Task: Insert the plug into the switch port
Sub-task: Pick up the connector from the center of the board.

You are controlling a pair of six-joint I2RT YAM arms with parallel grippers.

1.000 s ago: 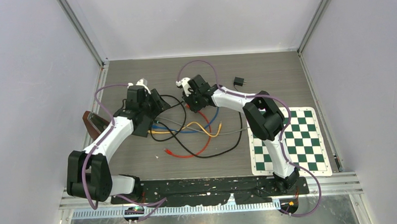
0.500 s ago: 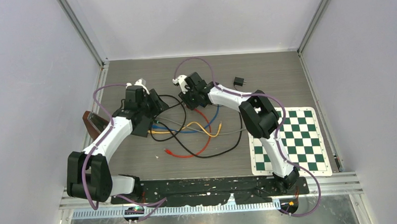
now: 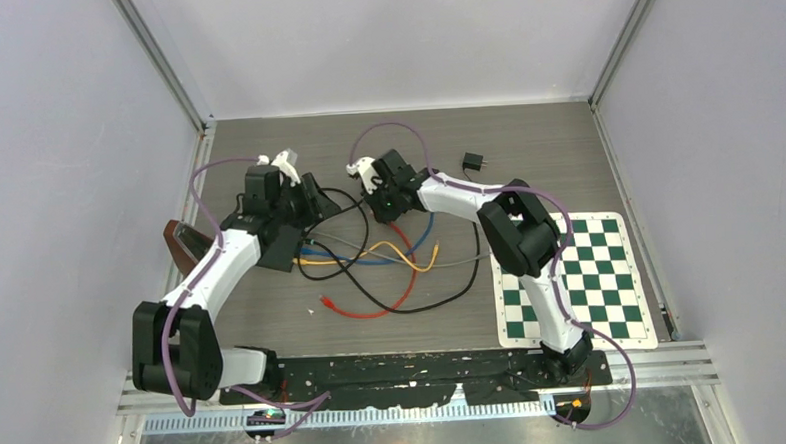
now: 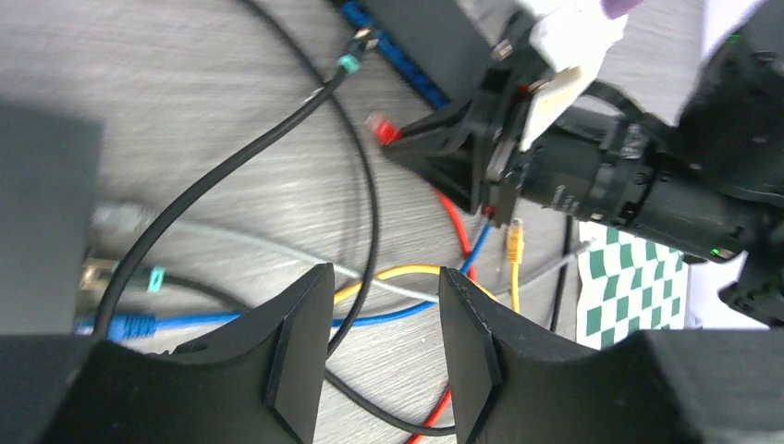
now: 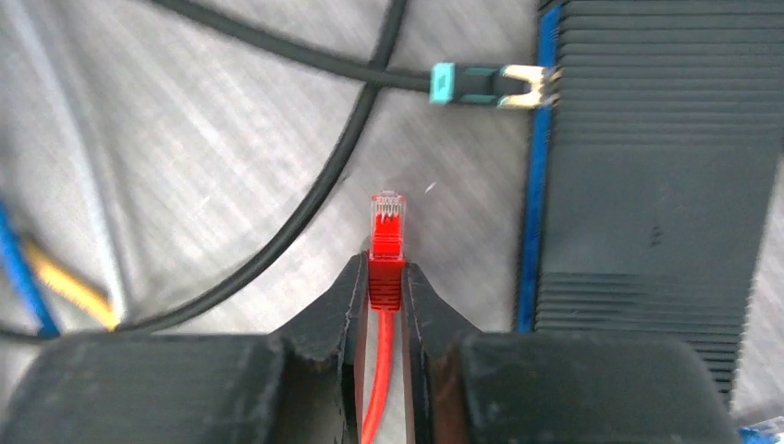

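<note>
Right end effector (image 5: pixel 386 274) pinches the red RJ45 plug (image 5: pixel 387 222) by its boot, with the clear tip projecting ahead of the fingertips. The network switch (image 5: pixel 647 185) lies on the desk (image 5: pixel 185 139) just right of the end effector, not touching the plug. Left end effector (image 4: pixel 384 342) is spread, with nothing between its fingers.

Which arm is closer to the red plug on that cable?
Right. The right fingers pinch the red plug behind its clear tip; the left fingers stand open, apart from it, above the tangled cables.
</note>
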